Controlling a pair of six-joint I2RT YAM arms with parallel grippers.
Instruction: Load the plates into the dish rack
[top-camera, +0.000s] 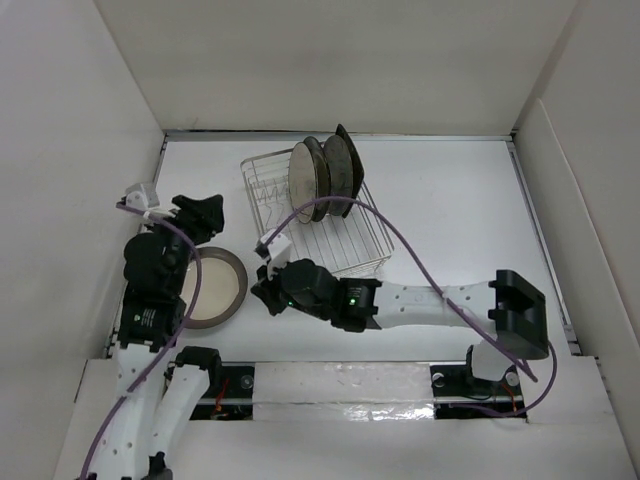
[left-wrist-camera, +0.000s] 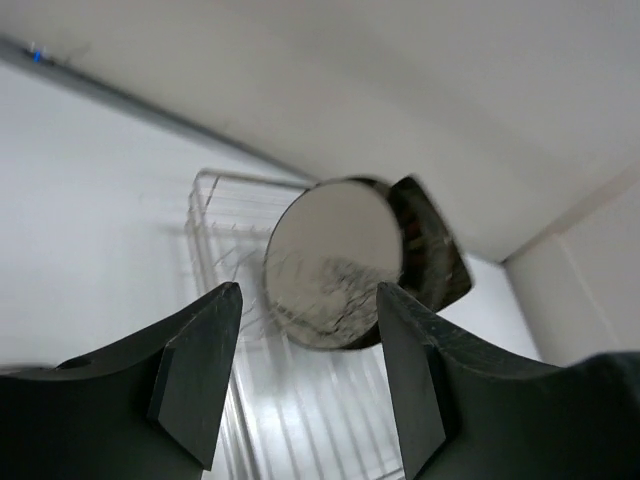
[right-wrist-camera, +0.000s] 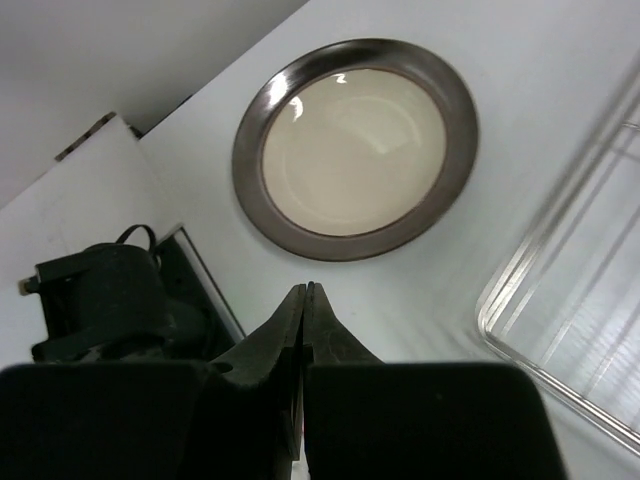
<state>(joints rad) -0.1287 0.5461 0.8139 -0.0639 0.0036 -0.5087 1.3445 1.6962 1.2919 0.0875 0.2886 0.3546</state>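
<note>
One round plate (top-camera: 215, 287) with a cream centre and a brown rim lies flat on the white table (top-camera: 450, 200), at the near left, just left of the dish rack (top-camera: 340, 235). The other plates (top-camera: 322, 170) stand on edge in a row at the far end of the rack (the back one dark and squarish, the front one round and pale). The right gripper (right-wrist-camera: 303, 295) has its fingers pressed together with nothing between them; it sits just beside the flat plate's rim, with bare table showing between tips and rim. The left gripper (left-wrist-camera: 308, 330) is parted and empty, over the table left of the rack and pointing toward the standing plates.
</note>
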